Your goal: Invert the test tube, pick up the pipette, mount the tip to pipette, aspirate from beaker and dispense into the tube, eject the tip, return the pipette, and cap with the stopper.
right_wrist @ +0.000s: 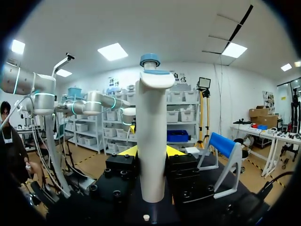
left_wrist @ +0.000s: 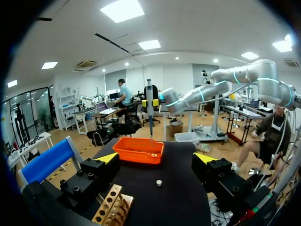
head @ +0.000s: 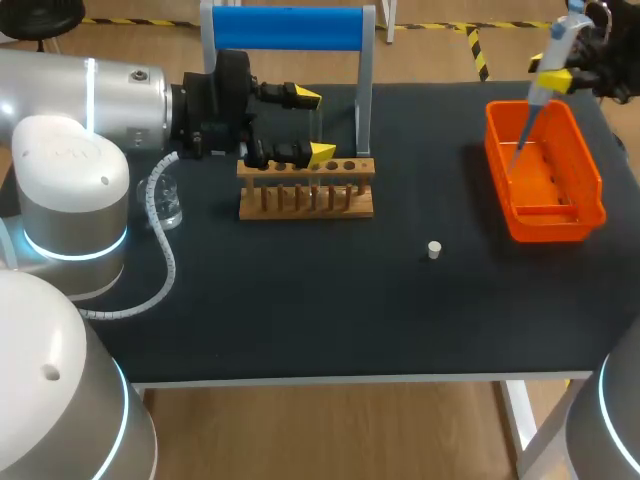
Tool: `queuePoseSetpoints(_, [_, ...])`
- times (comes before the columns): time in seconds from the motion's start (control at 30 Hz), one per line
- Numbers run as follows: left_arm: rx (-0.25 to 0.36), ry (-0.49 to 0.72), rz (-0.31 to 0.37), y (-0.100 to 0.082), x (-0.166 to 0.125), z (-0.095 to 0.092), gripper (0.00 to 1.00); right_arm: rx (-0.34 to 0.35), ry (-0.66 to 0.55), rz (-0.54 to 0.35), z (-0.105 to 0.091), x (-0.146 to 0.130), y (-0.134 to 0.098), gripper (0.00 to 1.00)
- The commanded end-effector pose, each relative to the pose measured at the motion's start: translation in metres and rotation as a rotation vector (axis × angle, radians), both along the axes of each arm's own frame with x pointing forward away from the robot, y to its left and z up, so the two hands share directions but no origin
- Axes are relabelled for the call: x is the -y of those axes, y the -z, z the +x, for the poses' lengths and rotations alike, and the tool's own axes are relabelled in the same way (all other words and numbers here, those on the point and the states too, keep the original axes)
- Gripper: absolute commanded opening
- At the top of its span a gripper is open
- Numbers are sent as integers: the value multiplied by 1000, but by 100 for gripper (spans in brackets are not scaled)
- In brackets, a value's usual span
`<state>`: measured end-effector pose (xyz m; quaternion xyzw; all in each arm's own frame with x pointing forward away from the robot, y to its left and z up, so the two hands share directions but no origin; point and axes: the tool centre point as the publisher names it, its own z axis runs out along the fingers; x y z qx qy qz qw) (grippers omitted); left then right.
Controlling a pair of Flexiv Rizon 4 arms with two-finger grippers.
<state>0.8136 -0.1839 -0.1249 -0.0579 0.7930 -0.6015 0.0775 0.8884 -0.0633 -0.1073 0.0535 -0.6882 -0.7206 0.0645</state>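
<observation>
Head view: the left tool (head: 313, 125) hangs open over the wooden rack (head: 306, 190). The right tool (head: 553, 80) grips the pipette (head: 560, 45) above the orange bin (head: 592, 190). The stopper (head: 433, 249) lies on the worktop (head: 300, 310).

Left wrist view: fingers (left_wrist: 107, 158) stand wide apart.

Right wrist view: both fingers clamp the pipette upright.

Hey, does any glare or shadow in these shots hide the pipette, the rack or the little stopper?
Head view: no glare on the matte black table; small white stopper and wooden test tube rack show plainly; one highlight streak on the left arm's silver shell. Left wrist view: orange plastic bin evenly lit. Right wrist view: white blue-capped pipette evenly lit in the right gripper.
</observation>
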Motion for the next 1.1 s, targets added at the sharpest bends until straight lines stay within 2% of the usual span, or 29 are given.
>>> queuePoseSetpoints(0.03, [-1, -1, 0, 0, 0, -1, 100, 13, -22, -14, 14, 31, 0, 0])
queuePoseSetpoints(0.23, [-1, -1, 0, 0, 0, -1, 100, 26, -26, -15, 29, 51, 5, 0])
queuePoseSetpoints(0.53, [-1, -1, 0, 0, 0, -1, 100, 33, -75, -23, 48, 68, 25, 0])
queuePoseSetpoints(1.1, [-1, -1, 0, 0, 0, -1, 100, 39, -131, -5, 67, 78, 42, 0])
